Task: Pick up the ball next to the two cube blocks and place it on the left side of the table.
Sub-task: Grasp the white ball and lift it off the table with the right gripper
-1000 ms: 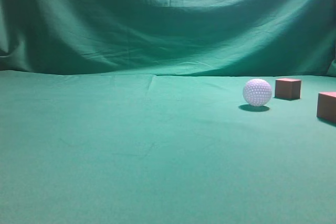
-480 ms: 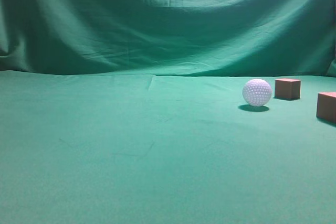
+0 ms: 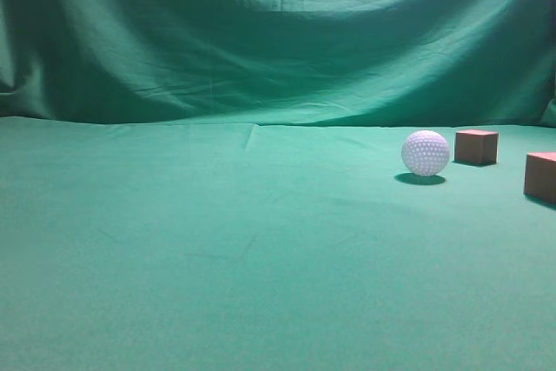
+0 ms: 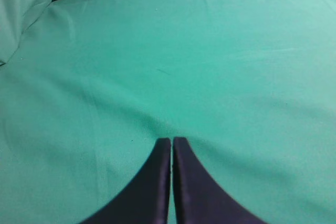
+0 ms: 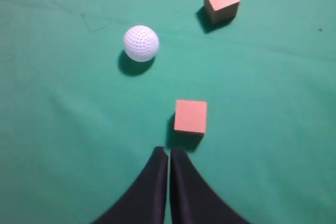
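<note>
1. The table (image 3: 217, 249) is a wide flat surface under matte green cloth with faint wrinkles; a draped backdrop (image 3: 278, 41) of the same green cloth hangs behind it, creased in long folds
2. The ball (image 3: 426, 153) is a white sphere with a regularly dimpled surface. It rests on the cloth at the right of the exterior view, casting a small dark shadow beneath it
3. The two cube blocks are reddish-brown, plain and matte, with sharp edges. The far block (image 3: 477, 146) sits just beside the ball on its right, not touching it; the near block (image 3: 540, 176) lies at the right edge of the view, partly cut off
4. In the right wrist view the ball (image 5: 140, 43) lies up and left of the near block (image 5: 190, 116), with the far block (image 5: 221, 0) beyond
5. The right gripper (image 5: 168, 152) has smooth dark fingers pressed together, holding nothing, tips just short of the near block
6. The left gripper (image 4: 171, 141) is likewise closed and empty, above bare cloth
</note>
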You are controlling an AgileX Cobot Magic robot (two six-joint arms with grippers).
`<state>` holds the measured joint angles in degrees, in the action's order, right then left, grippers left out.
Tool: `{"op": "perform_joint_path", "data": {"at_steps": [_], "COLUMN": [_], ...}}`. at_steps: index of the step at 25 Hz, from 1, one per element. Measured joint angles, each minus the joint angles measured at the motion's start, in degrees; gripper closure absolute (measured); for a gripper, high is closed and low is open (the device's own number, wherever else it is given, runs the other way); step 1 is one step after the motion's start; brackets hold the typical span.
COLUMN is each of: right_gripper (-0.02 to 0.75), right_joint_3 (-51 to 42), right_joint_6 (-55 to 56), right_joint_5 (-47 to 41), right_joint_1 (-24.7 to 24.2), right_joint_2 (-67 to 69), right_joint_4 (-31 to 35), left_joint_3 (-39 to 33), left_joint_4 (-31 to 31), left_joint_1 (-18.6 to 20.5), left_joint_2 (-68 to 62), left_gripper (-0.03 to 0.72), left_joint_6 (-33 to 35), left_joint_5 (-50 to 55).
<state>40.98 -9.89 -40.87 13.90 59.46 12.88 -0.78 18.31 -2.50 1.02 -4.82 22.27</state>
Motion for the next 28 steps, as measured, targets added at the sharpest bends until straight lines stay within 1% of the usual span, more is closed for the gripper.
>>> {"op": "perform_joint_path", "data": {"at_steps": [5, 7, 8, 9, 12, 14, 16, 17, 18, 23, 24, 26, 28], "right_gripper": [0.738, 0.738, 0.702, 0.689, 0.482, 0.309, 0.168, 0.118, 0.087, 0.095, 0.144, 0.208, 0.294], "right_joint_3": [9.06, 11.95, 13.52, 15.02, 18.98, 20.98, 22.84, 23.58, 24.08, 26.02, 26.35, 26.87, 27.42], "right_joint_6": [-2.96, -3.94, -4.17, -4.32, -4.55, -4.55, -4.58, -4.58, -4.58, -4.67, -4.70, -4.79, -5.05], "right_joint_5": [-0.28, 0.69, 0.94, 1.21, 1.65, 2.17, 2.44, 2.71, 2.82, 4.36, 4.95, 6.15, 6.74], "right_joint_1": [5.63, 6.86, 7.01, 7.14, 7.14, 7.14, 7.14, 7.14, 7.14, 7.14, 7.14, 7.14, 7.14], "right_joint_2": [14.13, 19.50, 22.32, 24.58, 31.59, 35.05, 38.10, 39.64, 41.12, 47.18, 48.00, 49.64, 50.44], "right_joint_4": [-0.78, -0.95, -0.95, -0.95, -0.95, -0.84, -0.62, -0.50, -0.50, -0.28, 0.10, 0.79, 1.00], "left_joint_3": [0.00, 0.00, 0.00, 0.00, 0.00, 0.00, 0.00, 0.00, 0.00, 0.00, 0.00, 0.00, 0.00], "left_joint_4": [0.00, 0.00, 0.00, 0.00, 0.00, 0.00, 0.00, 0.00, 0.00, 0.00, 0.00, 0.00, 0.00], "left_joint_1": [0.00, 0.00, 0.00, 0.00, 0.00, 0.00, 0.00, 0.00, 0.00, 0.00, 0.00, 0.00, 0.00], "left_joint_2": [0.00, 0.00, 0.00, 0.00, 0.00, 0.00, 0.00, 0.00, 0.00, 0.00, 0.00, 0.00, 0.00], "left_gripper": [0.688, 0.688, 0.688, 0.688, 0.688, 0.688, 0.688, 0.688, 0.688, 0.688, 0.688, 0.688, 0.688], "left_joint_6": [0.00, 0.00, 0.00, 0.00, 0.00, 0.00, 0.00, 0.00, 0.00, 0.00, 0.00, 0.00, 0.00], "left_joint_5": [0.00, 0.00, 0.00, 0.00, 0.00, 0.00, 0.00, 0.00, 0.00, 0.00, 0.00, 0.00, 0.00]}}
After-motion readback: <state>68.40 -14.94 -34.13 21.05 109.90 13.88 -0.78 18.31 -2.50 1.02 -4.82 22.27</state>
